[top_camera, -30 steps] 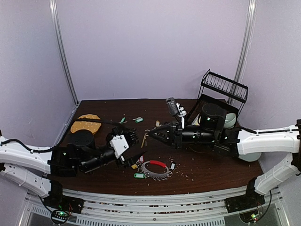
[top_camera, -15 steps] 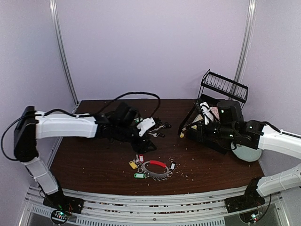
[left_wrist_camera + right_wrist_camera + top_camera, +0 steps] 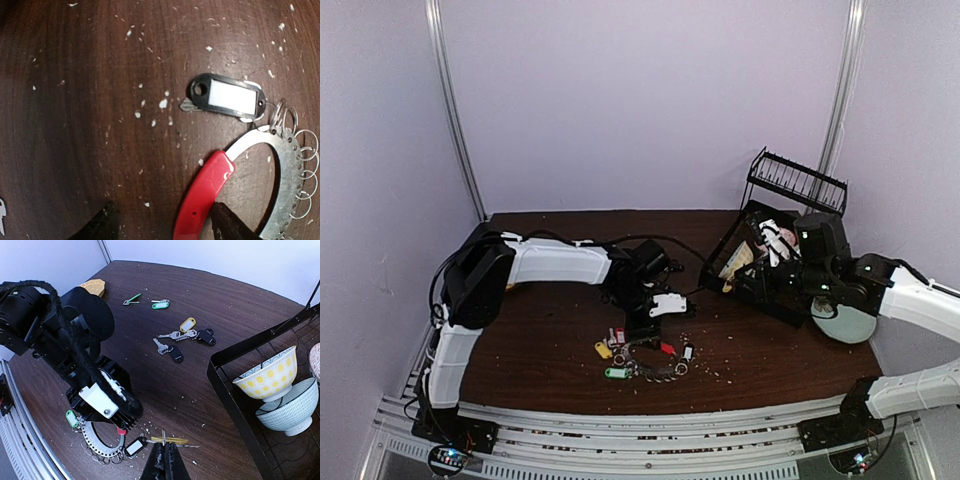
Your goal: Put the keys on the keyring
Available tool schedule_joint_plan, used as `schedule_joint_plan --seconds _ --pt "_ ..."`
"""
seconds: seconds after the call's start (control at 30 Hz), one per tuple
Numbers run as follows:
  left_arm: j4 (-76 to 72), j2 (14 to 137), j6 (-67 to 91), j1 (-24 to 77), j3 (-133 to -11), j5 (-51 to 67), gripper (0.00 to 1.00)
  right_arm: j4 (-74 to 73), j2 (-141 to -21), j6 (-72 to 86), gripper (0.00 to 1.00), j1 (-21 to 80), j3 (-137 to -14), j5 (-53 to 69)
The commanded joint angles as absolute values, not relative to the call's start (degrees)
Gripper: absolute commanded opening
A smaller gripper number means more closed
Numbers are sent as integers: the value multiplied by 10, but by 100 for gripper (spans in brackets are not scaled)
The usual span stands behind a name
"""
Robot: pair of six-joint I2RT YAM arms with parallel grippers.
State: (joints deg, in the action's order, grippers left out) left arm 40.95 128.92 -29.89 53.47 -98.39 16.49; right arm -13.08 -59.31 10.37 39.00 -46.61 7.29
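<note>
The work surface is a dark brown table (image 3: 520, 300) speckled with pale crumbs, enclosed by lilac walls.

The left arm (image 3: 560, 262) reaches in from the left edge to the front centre, where the left gripper (image 3: 642, 327) points down over the keyring (image 3: 655, 362). The keyring lies flat, its long axis running roughly left to right in the top view. A yellow-tagged key (image 3: 603, 350) and a green-tagged key (image 3: 615, 373) lie at its left end.

Only the left wrist view resolves the ring's construction. A red arc (image 3: 204, 195) runs from lower left to upper right and joins a silver perforated band (image 3: 285, 190). That band carries small split rings (image 3: 305, 175) along its outer edge. A black tag (image 3: 232, 96) with a white label lies just beside the junction, with a key partly under it. The left gripper's jaws stand apart, one tip on each side of the red arc's lower end. Contact with the arc cannot be confirmed.

Of the wrist views, only the right one shows the far table. There a loose bunch of keys (image 3: 182, 335) with yellow and black tags lies well apart from the keyring. Another green-tagged key (image 3: 160, 304) lies beyond the bunch.

At the right, a black rack (image 3: 231, 405) holds at least three bowls, at least two of them upright. A yellow-patterned bowl (image 3: 270, 380) sits just beside a blue-patterned bowl (image 3: 295, 412).

The right gripper (image 3: 164, 460) is raised near the rack. Its fingers are pressed together on a thin yellowish piece (image 3: 170, 440) lying crosswise at the tips. The nature of that piece cannot be determined.
</note>
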Motion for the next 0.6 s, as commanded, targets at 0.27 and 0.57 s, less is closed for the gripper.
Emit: schedule_joint_plan --seconds 0.27,0.57 --pt "447 1266 -99 516 -877 60 31 -173 -548 90 0 383 -488 69" --pt "409 1150 101 512 -745 -35 30 -167 -549 113 0 383 -488 117"
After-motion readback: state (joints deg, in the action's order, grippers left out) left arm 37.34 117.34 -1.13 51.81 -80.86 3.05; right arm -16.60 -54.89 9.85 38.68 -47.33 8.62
